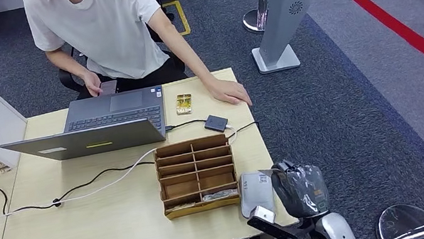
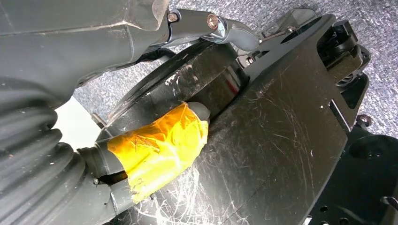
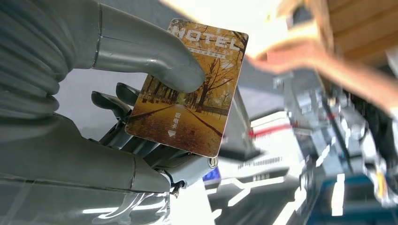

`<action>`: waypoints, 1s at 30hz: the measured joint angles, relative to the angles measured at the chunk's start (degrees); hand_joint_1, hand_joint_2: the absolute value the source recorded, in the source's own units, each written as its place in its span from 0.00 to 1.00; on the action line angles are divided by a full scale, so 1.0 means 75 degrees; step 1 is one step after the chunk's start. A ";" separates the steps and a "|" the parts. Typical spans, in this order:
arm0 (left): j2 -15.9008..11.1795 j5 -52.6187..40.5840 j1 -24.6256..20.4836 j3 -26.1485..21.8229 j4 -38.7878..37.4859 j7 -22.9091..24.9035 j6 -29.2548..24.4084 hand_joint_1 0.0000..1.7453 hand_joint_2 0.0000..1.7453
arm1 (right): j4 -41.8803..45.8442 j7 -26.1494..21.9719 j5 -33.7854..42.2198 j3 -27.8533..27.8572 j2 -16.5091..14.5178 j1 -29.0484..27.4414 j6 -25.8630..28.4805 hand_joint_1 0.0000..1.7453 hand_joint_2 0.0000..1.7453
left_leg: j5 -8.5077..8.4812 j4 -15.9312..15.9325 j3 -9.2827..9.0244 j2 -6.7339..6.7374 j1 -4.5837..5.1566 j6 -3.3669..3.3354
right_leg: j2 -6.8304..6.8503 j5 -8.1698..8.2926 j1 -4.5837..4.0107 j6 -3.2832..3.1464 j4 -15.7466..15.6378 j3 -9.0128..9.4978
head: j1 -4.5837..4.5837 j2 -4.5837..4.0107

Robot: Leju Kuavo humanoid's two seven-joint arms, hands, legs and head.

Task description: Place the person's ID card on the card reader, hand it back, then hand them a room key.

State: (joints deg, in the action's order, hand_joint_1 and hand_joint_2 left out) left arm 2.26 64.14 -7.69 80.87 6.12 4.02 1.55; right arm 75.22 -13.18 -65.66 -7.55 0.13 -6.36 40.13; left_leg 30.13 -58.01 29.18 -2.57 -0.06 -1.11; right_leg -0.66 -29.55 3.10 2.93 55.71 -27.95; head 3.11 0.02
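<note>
Right robot hand [image 3: 141, 117] pinches room key [image 3: 187, 89] under thumb. Left robot hand [image 2: 155, 145]: grip state unclear. Person's hand [image 1: 229, 91] rests on desk [image 1: 87, 233].

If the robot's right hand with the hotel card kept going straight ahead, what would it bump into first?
Probably the person's hand: it shows blurred, just beyond the room key card that the right robot hand holds. Depth is unclear.
</note>
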 joint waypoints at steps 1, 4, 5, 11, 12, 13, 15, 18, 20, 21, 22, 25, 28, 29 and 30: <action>-0.0001 -0.0014 0.0000 0.0007 0.0000 -0.0002 0.0001 0.00 1.00 | 0.0242 0.0175 0.0021 -0.0075 0.0165 0.0096 -0.0001 1.00 1.00 | 0.0000 0.0000 0.0000 0.0002 0.0001 0.0000 | -0.0001 0.0000 0.0001 0.0000 0.0000 0.0000 | 0.0000 0.0000; -0.0001 -0.0050 -0.0002 0.0028 0.0000 -0.0009 0.0001 0.00 1.00 | 0.0910 0.0657 0.0100 -0.0306 0.0712 0.0571 -0.0054 1.00 1.00 | -0.0001 -0.0002 -0.0005 0.0005 0.0003 -0.0001 | -0.0004 0.0004 0.0003 0.0004 0.0000 0.0000 | -0.0001 0.0000; -0.0001 -0.0059 -0.0002 0.0031 0.0000 -0.0010 0.0001 0.00 1.00 | 0.1081 0.0761 0.0127 -0.0375 0.0871 0.0747 -0.0099 1.00 1.00 | -0.0002 -0.0003 -0.0007 0.0005 0.0003 -0.0002 | -0.0005 0.0005 0.0003 0.0005 0.0000 0.0001 | 0.0001 0.0000; -0.0028 -0.0315 -0.0028 0.0083 0.0000 -0.0016 0.0060 0.00 1.00 | 0.1297 0.1279 0.0004 -0.0859 0.1493 0.2146 -0.0723 1.00 1.00 | -0.0007 -0.0002 -0.0009 0.0026 0.0001 -0.0003 | -0.0026 0.0013 0.0002 0.0002 0.0010 -0.0004 | 0.0001 0.0000; -0.0036 -0.0411 -0.0036 0.0085 0.0000 -0.0015 0.0080 0.00 1.00 | 0.1169 0.1393 -0.0028 -0.0960 0.1532 0.2464 -0.0852 1.00 1.00 | -0.0008 -0.0003 -0.0010 0.0031 0.0001 -0.0001 | -0.0030 0.0014 0.0001 0.0001 0.0012 -0.0007 | 0.0000 0.0000; -0.0043 -0.0508 -0.0045 0.0087 0.0000 -0.0013 0.0100 0.00 1.00 | 0.0991 0.1503 -0.0041 -0.1063 0.1560 0.2793 -0.0965 1.00 1.00 | -0.0010 -0.0003 -0.0011 0.0032 0.0000 0.0002 | -0.0032 0.0015 0.0001 0.0000 0.0015 -0.0008 | -0.0002 0.0000; -0.0055 -0.0662 -0.0059 0.0092 0.0000 -0.0010 0.0129 0.00 1.00 | 0.0495 0.1678 -0.0004 -0.1243 0.1581 0.3441 -0.1118 1.00 1.00 | -0.0014 -0.0003 -0.0011 0.0031 -0.0001 0.0007 | -0.0032 0.0017 0.0000 -0.0001 0.0019 -0.0008 | 0.0000 0.0000; -0.0074 -0.0842 -0.0080 0.0095 0.0000 -0.0013 0.0191 0.00 1.00 | -0.0568 0.1846 0.0135 -0.1468 0.1588 0.4412 -0.1225 1.00 1.00 | -0.0019 -0.0004 -0.0010 0.0032 -0.0002 0.0009 | -0.0032 0.0022 0.0000 -0.0006 0.0024 -0.0010 | 0.0001 0.0000; -0.0085 -0.0949 -0.0096 0.0097 0.0000 -0.0014 0.0240 0.00 1.00 | -0.1378 0.1917 0.0171 -0.1597 0.1588 0.5002 -0.1244 1.00 1.00 | -0.0022 -0.0005 -0.0008 0.0027 -0.0002 0.0006 | -0.0027 0.0023 0.0000 -0.0005 0.0024 -0.0009 | 0.0000 0.0000; -0.0090 -0.0986 -0.0100 0.0097 0.0000 -0.0014 0.0255 0.00 1.00 | -0.1724 0.1939 0.0161 -0.1650 0.1588 0.5223 -0.1245 1.00 1.00 | -0.0023 -0.0005 -0.0006 0.0024 -0.0002 0.0005 | -0.0023 0.0024 0.0000 -0.0005 0.0024 -0.0009 | 0.0000 0.0000; -0.0094 -0.1015 -0.0104 0.0097 0.0000 -0.0014 0.0267 0.00 1.00 | -0.2017 0.1958 0.0152 -0.1699 0.1587 0.5391 -0.1250 1.00 1.00 | -0.0023 -0.0005 -0.0004 0.0022 -0.0002 0.0004 | -0.0021 0.0024 0.0000 -0.0005 0.0024 -0.0009 | 0.0000 0.0000; -0.0109 -0.1064 -0.0110 0.0097 0.0000 -0.0017 0.0294 0.00 1.00 | -0.2786 0.1995 0.0126 -0.1838 0.1565 0.5794 -0.1283 1.00 1.00 | -0.0023 -0.0006 0.0001 0.0021 -0.0002 0.0004 | -0.0020 0.0024 -0.0001 -0.0004 0.0025 -0.0014 | 0.0001 0.0000; -0.0114 -0.1070 -0.0112 0.0097 0.0000 -0.0031 0.0311 0.00 1.00 | -0.3390 0.2043 0.0075 -0.1954 0.1507 0.6077 -0.1289 0.50 1.00 | -0.0022 -0.0005 0.0005 0.0021 -0.0002 0.0004 | -0.0020 0.0023 -0.0001 -0.0004 0.0025 -0.0020 | 0.0001 0.0000; -0.0114 -0.1072 -0.0112 0.0097 0.0000 -0.0034 0.0322 0.00 1.00 | -0.3553 0.2053 0.0050 -0.1991 0.1483 0.6133 -0.1279 0.25 1.00 | -0.0022 -0.0005 0.0006 0.0021 -0.0003 0.0004 | -0.0020 0.0023 -0.0002 -0.0004 0.0024 -0.0021 | 0.0001 0.0000; -0.0115 -0.1084 -0.0113 0.0097 0.0000 -0.0034 0.0335 0.00 1.00 | -0.3686 0.2056 0.0030 -0.2024 0.1460 0.6176 -0.1268 0.00 1.00 | -0.0022 -0.0005 0.0007 0.0022 -0.0003 0.0004 | -0.0020 0.0023 -0.0002 -0.0004 0.0025 -0.0023 | 0.0001 0.0000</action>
State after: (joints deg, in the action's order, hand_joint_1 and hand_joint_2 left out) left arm 1.39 56.01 -8.54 81.59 6.12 3.76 4.06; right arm 47.57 2.23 -65.43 -22.74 11.09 39.96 30.62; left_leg 29.96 -58.04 29.23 -2.41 -0.08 -1.08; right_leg -0.81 -29.38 3.09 2.90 55.90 -28.12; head 3.11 0.02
